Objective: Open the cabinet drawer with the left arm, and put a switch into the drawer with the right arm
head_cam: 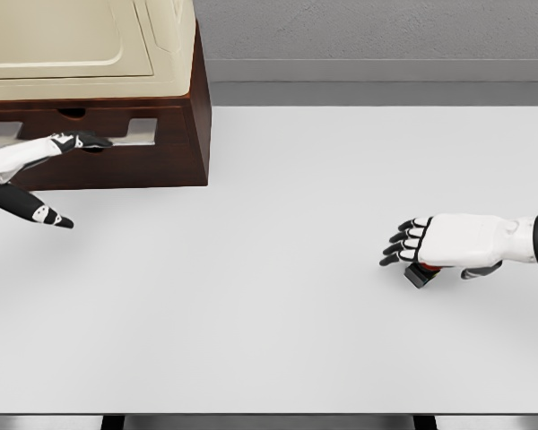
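The left hand [36, 175] reaches toward the far-left cabinet [175, 134], its fingers spread and holding nothing: 1 fingertip lies at the drawer [90, 161] front by the metal handle [130, 136], while the thumb hangs lower, apart from it. That spread suits hooking the handle, a step I judge not yet done, since the drawer front looks flush with the cabinet.

On the right of the white tabletop [278, 313], the right hand [435, 242] lies palm-down over the switch [423, 273], a small dark block with a red part showing under the palm. Its fingers curl forward over it; whether they actually clamp it I cannot tell. The switch is well apart from the cabinet.
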